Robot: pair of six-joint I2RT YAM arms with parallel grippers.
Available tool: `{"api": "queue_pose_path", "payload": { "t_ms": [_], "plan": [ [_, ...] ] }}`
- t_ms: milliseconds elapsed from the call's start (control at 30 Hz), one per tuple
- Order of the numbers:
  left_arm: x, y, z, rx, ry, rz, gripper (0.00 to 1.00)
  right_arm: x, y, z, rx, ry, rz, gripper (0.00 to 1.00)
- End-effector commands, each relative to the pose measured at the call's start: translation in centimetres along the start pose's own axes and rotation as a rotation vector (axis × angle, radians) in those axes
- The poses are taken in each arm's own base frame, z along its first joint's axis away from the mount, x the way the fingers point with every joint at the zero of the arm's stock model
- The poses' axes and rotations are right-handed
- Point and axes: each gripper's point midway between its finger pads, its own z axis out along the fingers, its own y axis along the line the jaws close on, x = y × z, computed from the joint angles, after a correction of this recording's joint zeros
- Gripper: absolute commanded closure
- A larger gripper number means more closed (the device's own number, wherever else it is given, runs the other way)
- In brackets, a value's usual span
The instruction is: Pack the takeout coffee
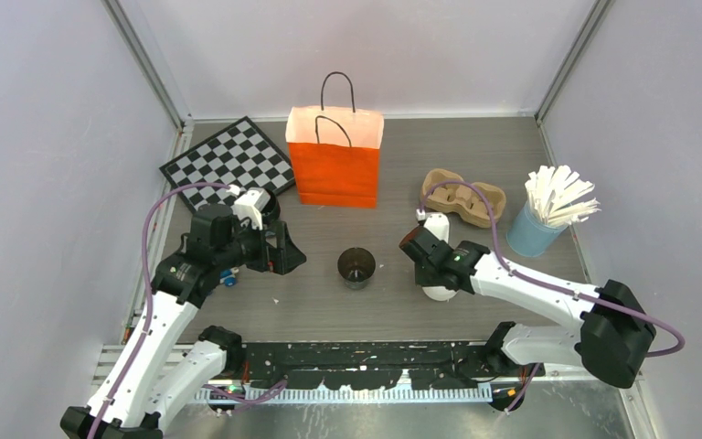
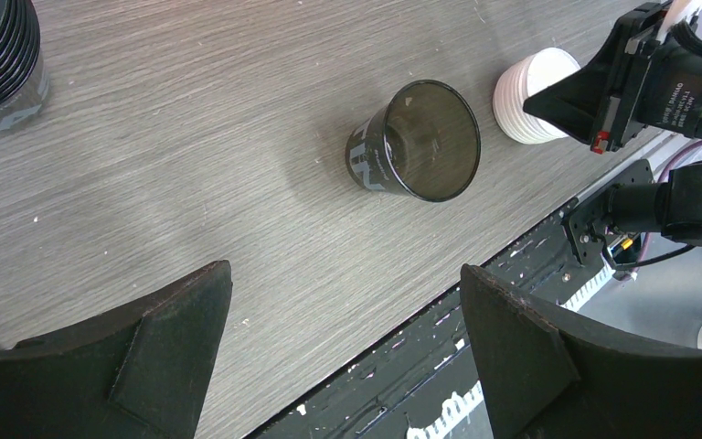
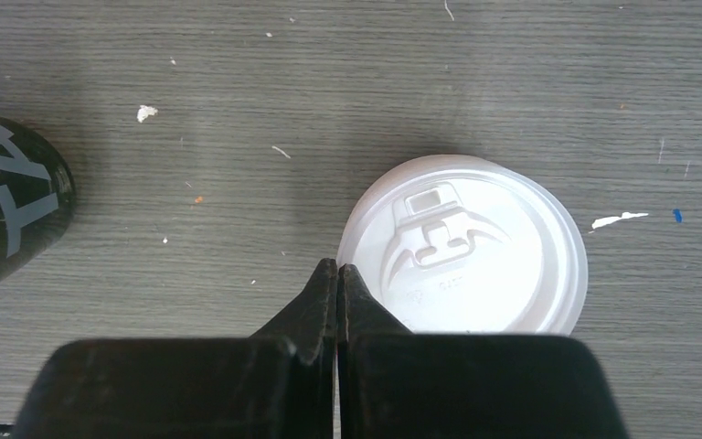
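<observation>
A stack of white sip lids sits right of centre in the right wrist frame. The right gripper is pressed together, empty, at the stack's left edge. The left gripper stands wide apart, empty, with a black cup in the upper middle of its frame.

Bright, even overhead light, soft faint shadows, table grain sharp, right claw slightly soft-edged

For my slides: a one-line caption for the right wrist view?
Right pincer, shut and empty, tips at the edge of a stack of white sip lids on the grey table, black cup at left.
</observation>
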Motion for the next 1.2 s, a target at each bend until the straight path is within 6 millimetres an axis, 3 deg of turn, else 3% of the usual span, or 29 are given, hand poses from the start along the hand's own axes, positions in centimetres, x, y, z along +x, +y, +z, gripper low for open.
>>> {"api": "queue_pose_path", "payload": {
  "t_ms": [0,600,900,1067,1167],
  "plan": [
    [-0.4,-0.4,0.0,0.021,-0.012,0.007,0.03,-2.2,0.6,-1.5,-0.04,-0.073,0.022,1.0],
    [-0.6,0.7,-0.2,-0.054,-0.012,-0.005,0.0,-3.6,0.6,-4.3,-0.088,-0.111,0.06,1.0],
    [-1.6,-1.7,0.0,0.097,-0.087,0.038,0.04,-4.5,1.3,-6.5,-0.178,-0.14,0.07,1.0],
    [-1.6,-1.9,-0.4,0.105,-0.123,0.048,0.04,-3.6,1.1,-5.2,-0.13,-0.102,0.049,0.73],
    [-1.4,-1.6,-0.3,0.09,-0.108,0.043,0.04,-3.5,1.1,-4.6,-0.107,-0.095,0.029,0.65]
  ]
}}
